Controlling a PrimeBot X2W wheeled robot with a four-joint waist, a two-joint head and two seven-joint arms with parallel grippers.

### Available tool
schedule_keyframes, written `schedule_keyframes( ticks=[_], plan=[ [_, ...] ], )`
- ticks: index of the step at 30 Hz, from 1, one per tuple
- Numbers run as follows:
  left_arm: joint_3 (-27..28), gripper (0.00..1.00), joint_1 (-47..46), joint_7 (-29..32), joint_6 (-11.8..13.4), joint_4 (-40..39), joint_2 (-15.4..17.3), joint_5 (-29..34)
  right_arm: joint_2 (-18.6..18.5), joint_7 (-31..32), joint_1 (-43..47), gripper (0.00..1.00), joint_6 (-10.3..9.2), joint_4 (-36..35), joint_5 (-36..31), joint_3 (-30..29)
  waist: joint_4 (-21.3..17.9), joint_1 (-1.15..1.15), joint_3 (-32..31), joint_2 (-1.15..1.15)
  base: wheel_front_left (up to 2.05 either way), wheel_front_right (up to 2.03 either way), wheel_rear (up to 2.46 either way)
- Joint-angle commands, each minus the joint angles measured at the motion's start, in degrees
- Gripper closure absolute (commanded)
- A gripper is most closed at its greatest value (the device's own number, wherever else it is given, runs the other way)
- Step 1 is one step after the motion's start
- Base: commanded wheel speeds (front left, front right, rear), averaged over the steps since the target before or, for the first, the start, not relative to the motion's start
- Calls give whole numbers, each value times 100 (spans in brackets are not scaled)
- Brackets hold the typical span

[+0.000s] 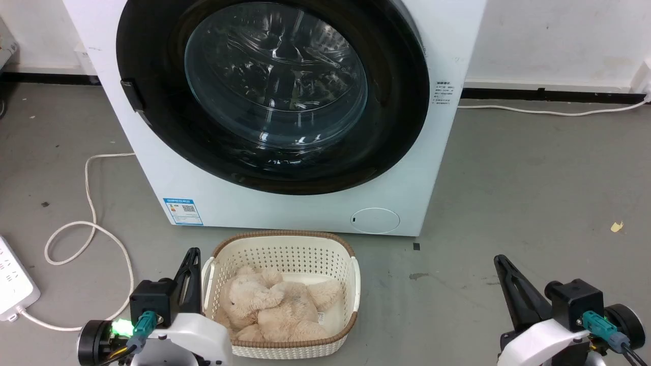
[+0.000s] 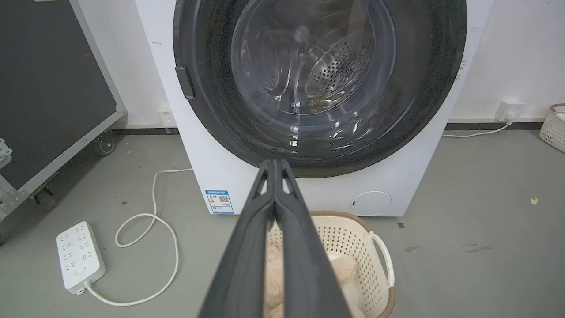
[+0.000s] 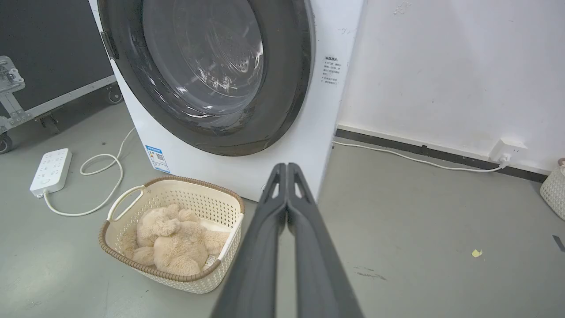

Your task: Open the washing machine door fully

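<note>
Black washing machine door (image 1: pixel 396 101) faces forward, seemingly shut flush; left gripper (image 1: pixel 194 251) and right gripper (image 1: pixel 499 259) jaws closed, empty.

Washing machine (image 1: pixel 305 211) on the floor (image 1: pixel 534 178) before the wall (image 1: pixel 559 40), washing machine door (image 1: pixel 274 91) in its front, basket (image 1: pixel 282 237) just before the machine, plush toy (image 1: pixel 274 305) in the basket, power strip (image 1: pixel 12 284) far left, left gripper (image 1: pixel 192 258) beside the basket, right gripper (image 1: pixel 502 263) well right.
</note>
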Motion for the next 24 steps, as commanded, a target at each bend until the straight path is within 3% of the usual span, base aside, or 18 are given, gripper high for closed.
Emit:
schedule_keyframes(
  ticks=[1, 21, 22, 24],
  plan=[
    [4, 100, 80, 2, -25, -20, 9, 16, 26, 4, -76, 100, -5, 13, -43, -1, 0, 0, 0, 0, 0, 0, 0],
    [4, 100, 80, 2, -25, -20, 9, 16, 26, 4, -76, 100, -5, 13, -43, -1, 0, 0, 0, 0, 0, 0, 0],
    [2, 0, -1, -1, 1, 2, 0, -1, -1, -1, 1, 0, 0, -1, 4, 2, 0, 0, 0, 0, 0, 0, 0],
    [0, 0, -1, -2, 3, 3, 0, -3, -1, -2, 4, 0, 1, -1, 7, 3, 0, 0, 0, 0, 0, 0, 0]
  ],
)
